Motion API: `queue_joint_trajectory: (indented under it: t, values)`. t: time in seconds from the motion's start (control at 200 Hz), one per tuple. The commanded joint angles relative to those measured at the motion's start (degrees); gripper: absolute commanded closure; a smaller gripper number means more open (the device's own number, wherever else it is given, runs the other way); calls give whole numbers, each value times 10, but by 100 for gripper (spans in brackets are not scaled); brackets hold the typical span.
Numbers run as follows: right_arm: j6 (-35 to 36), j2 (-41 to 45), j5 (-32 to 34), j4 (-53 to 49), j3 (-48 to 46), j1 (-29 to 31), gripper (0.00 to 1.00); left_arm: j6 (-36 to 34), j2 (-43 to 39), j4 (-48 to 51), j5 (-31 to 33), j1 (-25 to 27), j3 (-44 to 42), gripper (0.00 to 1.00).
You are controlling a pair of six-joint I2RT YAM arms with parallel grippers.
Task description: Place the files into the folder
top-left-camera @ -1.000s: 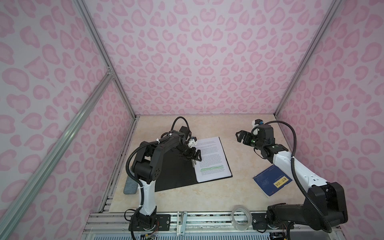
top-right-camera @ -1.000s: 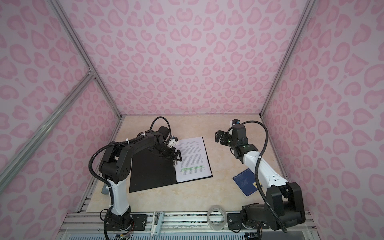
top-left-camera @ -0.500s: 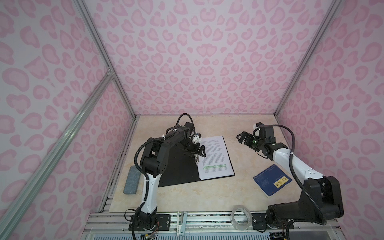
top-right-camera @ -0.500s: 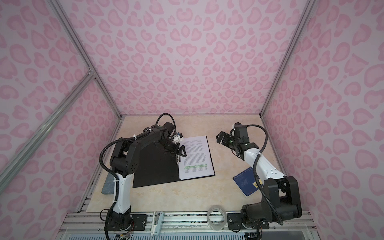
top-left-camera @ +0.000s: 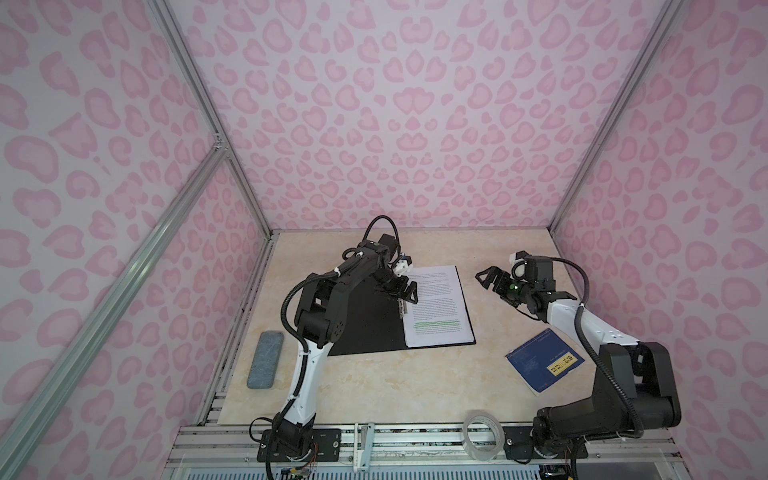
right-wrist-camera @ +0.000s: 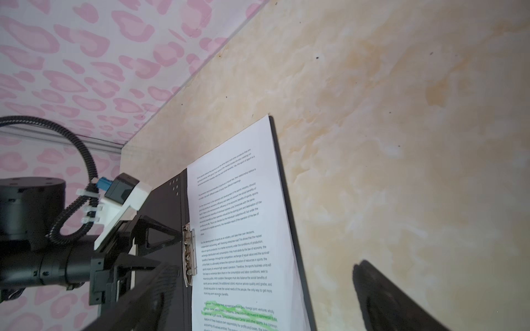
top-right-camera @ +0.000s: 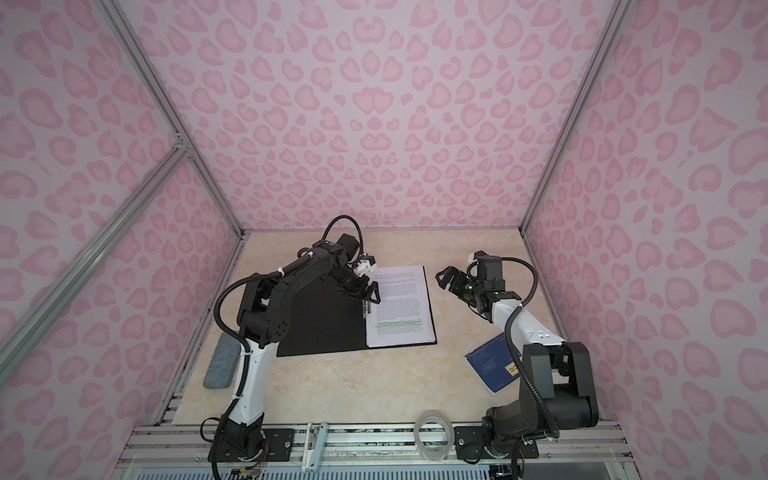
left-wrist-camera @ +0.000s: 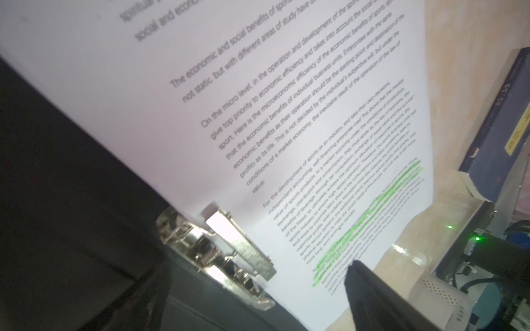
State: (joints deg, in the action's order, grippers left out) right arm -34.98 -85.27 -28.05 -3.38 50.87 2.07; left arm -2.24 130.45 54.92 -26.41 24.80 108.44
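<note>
Folder (top-left-camera: 365,328) nudged square by the wide-open left claw (top-left-camera: 406,296) at the clip (left-wrist-camera: 235,252); right claw (top-left-camera: 488,276) spread empty; papers (top-left-camera: 436,299) judged filed.

Bare table (top-left-camera: 374,386) btwn folder (top-left-camera: 374,332) & booklet (top-left-camera: 540,361), prob passable

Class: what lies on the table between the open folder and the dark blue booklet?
Nothing: bare tabletop separates the folder and booklet, in both top views.
</note>
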Motion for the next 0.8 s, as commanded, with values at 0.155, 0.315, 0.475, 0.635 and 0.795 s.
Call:
queue_joint_trajectory:
  t: [0.155, 0.315, 0.475, 0.635, 0.795]
  values:
    - [74, -35, 25, -109, 63, 14, 1, -27, -175, 25, 98, -90, -118, 2]
    - [113, -62, 17, -172, 93, 14, 1, -5, -193, 39, 104, -172, -159, 2]
    - [140, -102, 16, -213, 120, 15, 1, 22, -188, 38, 151, -211, -188, 2]
    - [160, -143, 10, -243, 148, 15, 9, 19, -157, 51, 153, -230, -179, 2]
    - [167, -175, 20, -277, 174, 15, 11, 29, -122, 59, 180, -237, -159, 2]
